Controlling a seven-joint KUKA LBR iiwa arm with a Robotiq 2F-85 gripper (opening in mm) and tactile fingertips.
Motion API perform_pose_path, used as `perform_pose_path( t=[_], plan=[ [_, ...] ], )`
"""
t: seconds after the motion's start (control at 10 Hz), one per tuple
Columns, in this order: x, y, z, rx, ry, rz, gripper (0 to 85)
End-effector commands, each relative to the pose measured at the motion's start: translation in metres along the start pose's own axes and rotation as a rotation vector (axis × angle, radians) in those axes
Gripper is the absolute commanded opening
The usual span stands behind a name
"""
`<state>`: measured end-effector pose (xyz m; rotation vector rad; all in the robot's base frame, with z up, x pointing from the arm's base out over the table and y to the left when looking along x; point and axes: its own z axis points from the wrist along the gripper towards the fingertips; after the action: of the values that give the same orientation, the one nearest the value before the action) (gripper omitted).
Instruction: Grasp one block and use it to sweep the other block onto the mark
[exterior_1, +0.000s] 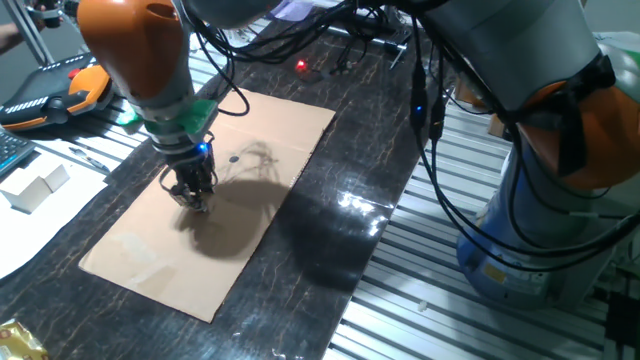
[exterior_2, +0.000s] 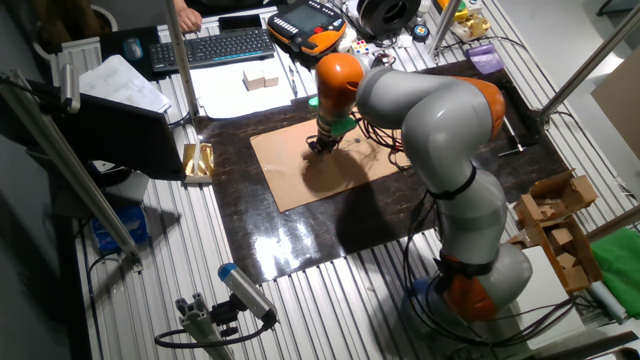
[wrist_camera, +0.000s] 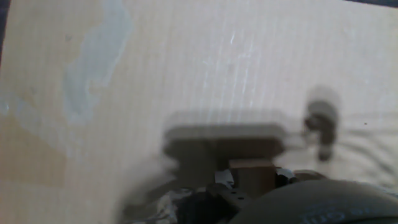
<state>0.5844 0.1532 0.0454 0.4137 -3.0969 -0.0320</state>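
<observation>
Closing on one tan block (wrist_camera: 251, 175), the pincer (exterior_1: 193, 196) sits low on the cardboard (exterior_1: 150, 250) near one dark mark (exterior_1: 234, 158).

Bright overhead room light, white glare streaking the glossy dark table (exterior_1: 355, 215), soft arm shadow pooled on the cardboard (exterior_1: 215, 235), fixed views fairly sharp, hand view washed out and heavily blurred, blocky shadow across its centre, mark (wrist_camera: 321, 122) smeared out of focus
</observation>
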Motion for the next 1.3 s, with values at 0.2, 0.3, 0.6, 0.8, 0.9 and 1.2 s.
perform_pose_path(
  t=[0.2, 0.3, 0.6, 0.8, 0.9, 1.2],
  plan=[
    [0.003, -0.028, -0.026, 0.007, 0.023, -0.042, 1.0],
    [0.006, -0.046, -0.036, 0.004, 0.024, -0.048, 1.0],
    [0.022, -0.099, -0.054, 0.076, 0.022, 0.012, 1.0],
    [0.034, -0.116, -0.058, 0.111, 0.007, 0.131, 1.0],
    [0.038, -0.12, -0.056, 0.111, -0.01, 0.178, 1.0],
    [0.034, -0.122, -0.045, 0.162, -0.017, 0.258, 1.0]
  ],
)
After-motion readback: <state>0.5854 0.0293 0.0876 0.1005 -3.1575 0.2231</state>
